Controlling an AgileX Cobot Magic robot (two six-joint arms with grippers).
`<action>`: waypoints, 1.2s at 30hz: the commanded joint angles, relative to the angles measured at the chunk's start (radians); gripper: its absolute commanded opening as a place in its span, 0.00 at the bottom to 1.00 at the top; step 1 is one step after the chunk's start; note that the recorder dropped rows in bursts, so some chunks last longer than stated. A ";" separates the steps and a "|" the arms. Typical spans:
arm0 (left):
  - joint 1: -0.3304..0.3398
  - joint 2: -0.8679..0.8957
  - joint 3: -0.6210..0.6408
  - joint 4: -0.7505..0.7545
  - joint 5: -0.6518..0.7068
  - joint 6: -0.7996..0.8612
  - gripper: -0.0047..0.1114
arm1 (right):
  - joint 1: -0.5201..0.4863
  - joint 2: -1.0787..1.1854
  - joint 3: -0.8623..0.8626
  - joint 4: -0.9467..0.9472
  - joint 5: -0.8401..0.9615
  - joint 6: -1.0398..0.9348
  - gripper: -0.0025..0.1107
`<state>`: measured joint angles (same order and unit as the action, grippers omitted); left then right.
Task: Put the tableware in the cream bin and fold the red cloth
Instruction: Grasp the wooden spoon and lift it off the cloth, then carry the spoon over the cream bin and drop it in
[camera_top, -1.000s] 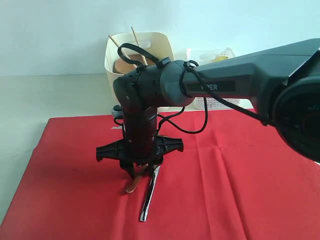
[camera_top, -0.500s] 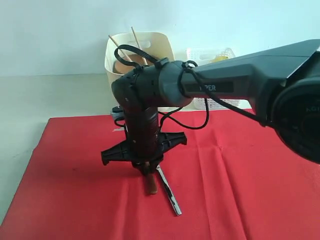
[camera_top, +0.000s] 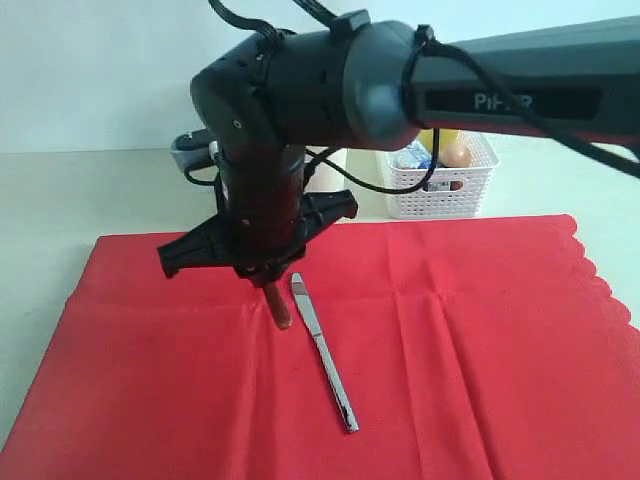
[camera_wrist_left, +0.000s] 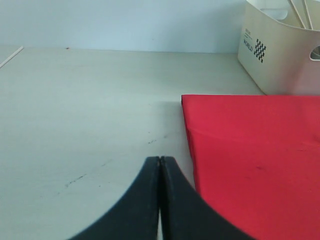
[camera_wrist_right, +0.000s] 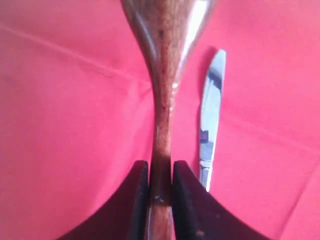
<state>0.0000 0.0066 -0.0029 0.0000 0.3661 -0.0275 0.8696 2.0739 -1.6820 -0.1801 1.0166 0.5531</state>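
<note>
Brown wooden spoon (camera_wrist_right: 165, 75) pinched by handle in narrowly parted right claw (camera_wrist_right: 161, 167), left claw (camera_wrist_left: 160, 159) closed, empty, knife (camera_wrist_right: 211, 110) on red cloth (camera_wrist_right: 75, 125)

Tbl (camera_top: 80, 190): red cloth (camera_top: 480, 340), cream bin (camera_wrist_left: 280, 55), prob. basket (camera_top: 440, 195).

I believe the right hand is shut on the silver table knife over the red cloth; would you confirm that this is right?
Not quite. The right hand is shut on the brown wooden spoon over the red cloth; the silver table knife lies loose on the cloth beside it. The right wrist view shows the spoon's handle pinched in the hand.
</note>
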 joint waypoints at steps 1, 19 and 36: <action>-0.001 -0.007 0.003 0.000 -0.013 0.004 0.04 | 0.041 -0.064 -0.001 -0.059 -0.011 -0.024 0.02; -0.001 -0.007 0.003 0.000 -0.013 0.004 0.04 | 0.054 -0.189 0.001 -0.331 -0.278 -0.142 0.02; -0.001 -0.007 0.003 0.000 -0.013 0.004 0.04 | -0.219 -0.189 0.095 -0.282 -0.851 -0.217 0.02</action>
<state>0.0000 0.0066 -0.0029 0.0000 0.3661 -0.0275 0.6953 1.8947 -1.6116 -0.4612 0.2769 0.3461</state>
